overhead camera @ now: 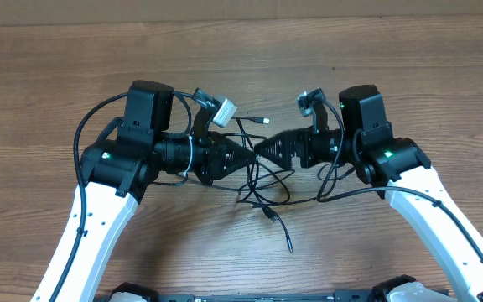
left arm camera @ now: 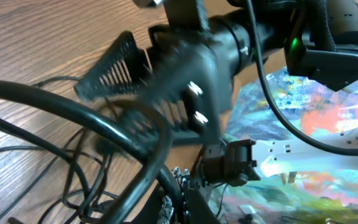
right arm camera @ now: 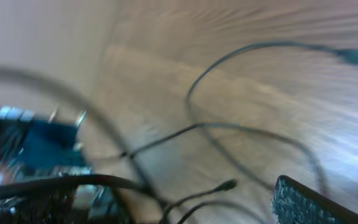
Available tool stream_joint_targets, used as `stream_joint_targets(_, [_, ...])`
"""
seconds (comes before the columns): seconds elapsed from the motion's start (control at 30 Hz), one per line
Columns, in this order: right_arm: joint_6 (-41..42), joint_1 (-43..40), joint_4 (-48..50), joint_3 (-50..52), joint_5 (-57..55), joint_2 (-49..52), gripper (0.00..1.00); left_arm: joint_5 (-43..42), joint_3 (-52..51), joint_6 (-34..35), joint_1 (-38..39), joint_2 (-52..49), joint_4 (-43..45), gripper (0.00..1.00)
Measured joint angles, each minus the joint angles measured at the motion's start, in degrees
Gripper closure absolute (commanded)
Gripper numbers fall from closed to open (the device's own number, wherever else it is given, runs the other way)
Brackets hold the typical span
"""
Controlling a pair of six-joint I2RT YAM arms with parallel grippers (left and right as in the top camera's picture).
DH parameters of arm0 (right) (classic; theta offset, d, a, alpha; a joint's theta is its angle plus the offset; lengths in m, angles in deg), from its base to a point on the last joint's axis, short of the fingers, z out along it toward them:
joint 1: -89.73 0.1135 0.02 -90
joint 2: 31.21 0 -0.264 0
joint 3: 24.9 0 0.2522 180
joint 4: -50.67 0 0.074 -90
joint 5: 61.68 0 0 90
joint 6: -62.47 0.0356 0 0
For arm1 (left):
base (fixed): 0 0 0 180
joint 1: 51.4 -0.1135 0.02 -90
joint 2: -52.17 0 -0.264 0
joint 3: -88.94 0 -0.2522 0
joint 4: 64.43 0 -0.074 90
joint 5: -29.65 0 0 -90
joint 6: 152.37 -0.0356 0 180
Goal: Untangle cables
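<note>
1. Wood-grain table [overhead camera: 57, 67] under both arms, which meet at its centre.
2. Task thing: cables [overhead camera: 262, 189], thin black cords in a loose knot, hanging from the left gripper above the wood at centre. Directly below the spot where the two claws meet. Several loops crossing over each other.
3. Loose ends: silver-tipped plug [overhead camera: 265, 120] poking out on the far side of the knot. Also a dark plug end [overhead camera: 290, 249] trailing toward the near edge, apart from the loops.
4. Clenched: left gripper [overhead camera: 248, 154], tip pointing inward over the upper part of the knot. Cord is pinched; its wrist view is cluttered and blurred.
5. Released: right gripper [overhead camera: 262, 149], jaws spread wide. One finger [right arm camera: 303, 202] shows at the lower right of its wrist view, with blurred cords above the wood ahead. Nothing visibly held.
6. Claw tips almost nose to nose, just above the tangle.
7. Step, as a judgement: early. Knot intact, no strand laid out on its own. Looks like the reach-in stage before a pull-apart.
8. Next move probably calls for closing the right claw on one single strand, not a bunch. Then a slow sideways draw, away from the left claw, to open a loop.
9. Risks: catching two cords at once and tightening the knot. A thin cord slipping from the pads. Fingers bumping each other, given how close the tips are.
</note>
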Motion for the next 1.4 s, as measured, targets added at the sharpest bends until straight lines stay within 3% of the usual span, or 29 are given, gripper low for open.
stream_joint_targets(0.2, [8.8, -0.5, 7.6, 0.0, -8.0, 0.0, 0.0, -6.9, 0.0, -4.0, 3.7, 0.0, -0.1, 0.96])
stream_joint_targets(0.4, [16.2, -0.8, 2.2, 0.0, -17.6, 0.0, 0.0, -11.0, 0.0, -7.7, 8.2, 0.0, -0.2, 0.96])
stream_joint_targets(0.6, [15.6, -4.2, -5.7, 0.0, -23.0, 0.0, 0.0, -11.9, 0.0, -9.6, 8.6, 0.0, 0.4, 0.96])
stream_joint_targets(0.8, [10.7, -4.6, -15.2, 0.0, -24.2, 0.0, 0.0, -12.5, 0.0, -9.8, 6.2, 0.0, 7.8, 0.96])
stream_joint_targets(0.9, [9.0, -4.6, -19.6, 0.0, -24.7, 0.0, 0.0, -12.8, 0.0, -4.4, 3.0, 0.0, 16.7, 0.96])
stream_joint_targets(1.13, [8.2, -5.8, -23.9, 0.0, -27.8, 5.4, 0.0, -13.4, 0.0, 17.7, -10.3, 0.0, 40.7, 0.96])
stream_joint_targets(1.27, [8.4, -7.7, -23.3, 0.0, -29.6, 10.6, 0.0, -14.8, 0.0, 28.1, -17.7, 0.0, 46.6, 0.96])
stream_joint_targets(1.4, [8.4, -8.4, -22.9, 0.0, -30.6, 13.4, 0.0, -17.9, 0.0, 32.8, -21.2, 0.0, 46.9, 0.96])
